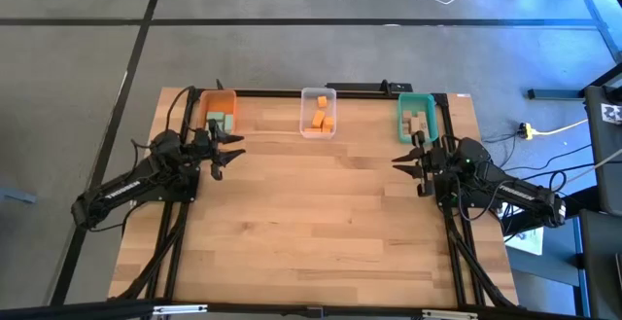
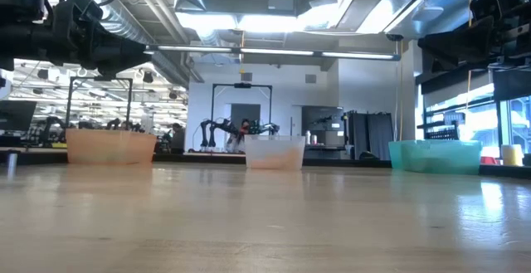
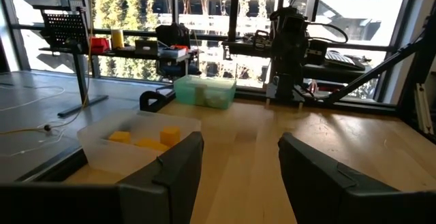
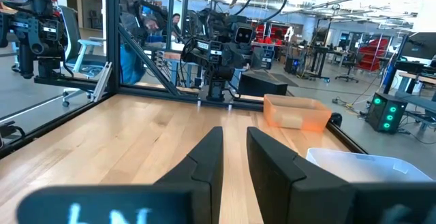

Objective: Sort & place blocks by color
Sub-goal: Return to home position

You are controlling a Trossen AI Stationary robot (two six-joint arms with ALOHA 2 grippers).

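The rectangular table top of pale wooden planks (image 1: 321,232) is smooth. Its grain is visible, and in the low view its soft satin sheen catches the ceiling lights. The orange translucent plastic bin (image 2: 110,147), the clear plastic bin (image 2: 275,152) and the teal plastic bin (image 2: 434,155) all have cloudy, frosted-looking walls. The small orange blocks (image 3: 170,135) show flat, matt faces. The left gripper (image 3: 240,142) and the right gripper (image 4: 234,134) have dark fingers (image 4: 272,163) that look like matt moulded plastic.

Two black jointed arms (image 1: 136,179), seemingly trailing dark cables (image 1: 180,106).
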